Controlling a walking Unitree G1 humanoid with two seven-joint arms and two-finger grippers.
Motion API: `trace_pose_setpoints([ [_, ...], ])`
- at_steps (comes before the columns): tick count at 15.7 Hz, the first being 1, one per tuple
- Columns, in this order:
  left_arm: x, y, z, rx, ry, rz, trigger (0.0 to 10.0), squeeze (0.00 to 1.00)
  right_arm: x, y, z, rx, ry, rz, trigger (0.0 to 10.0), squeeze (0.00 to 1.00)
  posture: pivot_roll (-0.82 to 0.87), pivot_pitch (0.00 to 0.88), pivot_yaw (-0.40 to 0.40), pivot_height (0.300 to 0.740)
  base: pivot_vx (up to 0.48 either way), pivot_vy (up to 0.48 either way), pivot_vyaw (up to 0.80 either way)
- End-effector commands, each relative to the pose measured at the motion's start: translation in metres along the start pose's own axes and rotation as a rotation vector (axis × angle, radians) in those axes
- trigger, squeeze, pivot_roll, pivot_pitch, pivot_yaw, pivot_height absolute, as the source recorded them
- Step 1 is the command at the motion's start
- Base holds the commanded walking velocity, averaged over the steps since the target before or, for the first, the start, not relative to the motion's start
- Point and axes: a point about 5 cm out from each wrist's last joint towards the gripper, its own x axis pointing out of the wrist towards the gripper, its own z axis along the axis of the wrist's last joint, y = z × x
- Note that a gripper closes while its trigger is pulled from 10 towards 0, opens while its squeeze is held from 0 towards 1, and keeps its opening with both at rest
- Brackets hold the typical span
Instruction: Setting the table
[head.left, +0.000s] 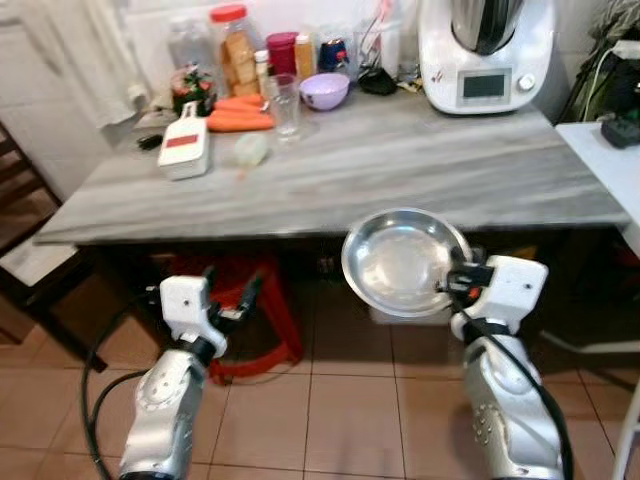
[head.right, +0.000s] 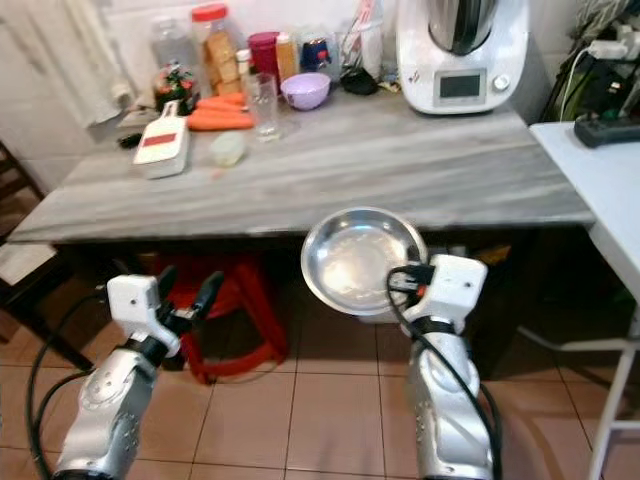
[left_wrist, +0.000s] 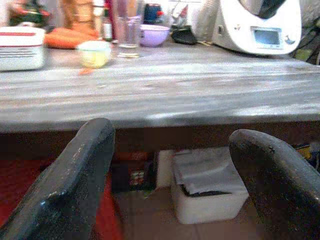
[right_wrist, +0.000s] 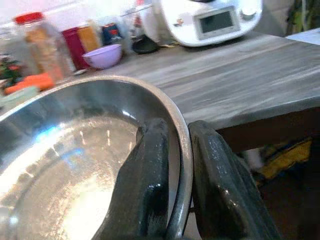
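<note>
- The right gripper (right_wrist: 172, 200) pinches the rim of a steel plate (head.left: 400, 262), one finger inside the rim and one outside; the dish spreads away from the fingers, in front of the table (head.left: 420, 175) edge and above its top.
- To do this step well, the robot likely needs to keep the plate above the table edge while moving forward, so the far rim does not knock the wood.
- Keeping the plate level and the pinch firm should stop it swinging about the fingers.
- The bare stretch of table ahead of the fingers looks a fair landing spot, well apart from the glass (head.left: 284, 103) and carrots (head.left: 238, 117).
- The right forearm rises from below, wrist bent toward the table.
- The left gripper (left_wrist: 172, 175) has its fingers spread, holding nothing, aimed level, higher than the table top; its arm is low and bent.
</note>
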Motion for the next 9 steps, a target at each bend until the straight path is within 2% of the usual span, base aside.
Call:
trace_pose_setpoints([
  [1,-0.0002,-0.0002,0.0005,-0.002,0.001,-0.007,10.0,0.00,0.0016,0.0009,0.0063,0.000,-0.028,0.004,10.0,0.00,-0.06,0.000,0.112,0.740,0.454,0.000,0.51],
  [2,-0.0001,-0.0003,0.0005,-0.003,0.001,-0.008,10.0,0.00,0.0016,0.0009,0.0063,0.000,-0.027,0.004,10.0,0.00,-0.06,0.000,0.112,0.740,0.450,0.000,0.49],
  [9,-0.0005,-0.0022,-0.0005,-0.007,0.004,-0.011,10.0,0.00,0.0014,-0.0001,0.0065,-0.003,-0.026,0.002,10.0,0.00,-0.06,0.000,0.109,0.740,0.455,0.000,0.00],
])
